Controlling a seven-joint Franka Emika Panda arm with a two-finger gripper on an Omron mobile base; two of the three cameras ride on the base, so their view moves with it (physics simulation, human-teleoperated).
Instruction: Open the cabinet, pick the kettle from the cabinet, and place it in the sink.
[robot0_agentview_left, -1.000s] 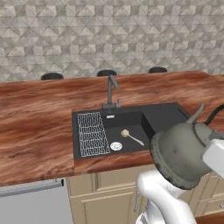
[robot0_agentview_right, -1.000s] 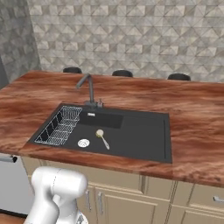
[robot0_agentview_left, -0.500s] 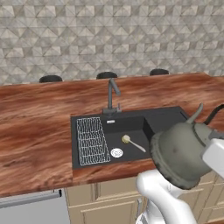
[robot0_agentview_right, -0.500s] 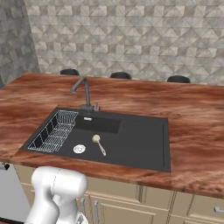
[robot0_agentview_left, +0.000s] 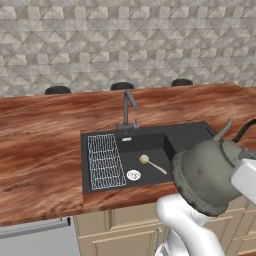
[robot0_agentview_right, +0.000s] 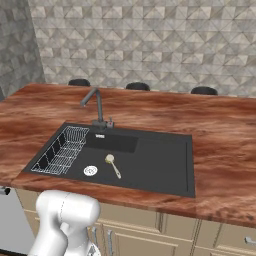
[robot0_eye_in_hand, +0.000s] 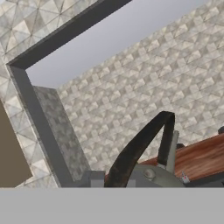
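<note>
With the gripper (robot0_eye_in_hand: 131, 183) clenched on the kettle (robot0_agentview_left: 207, 175) by its dark handle, I'd carry it left and lower it level into the sink (robot0_agentview_left: 150, 159), clear of the faucet (robot0_agentview_left: 128, 107).

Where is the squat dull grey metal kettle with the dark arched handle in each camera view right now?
Left base view: squat dull grey metal kettle at lower right, overlapping the counter's front edge.
Hand view: bottom centre, dark handle arching upward.
Shared landmark: reddish-brown wooden countertop, the right base view included.
</note>
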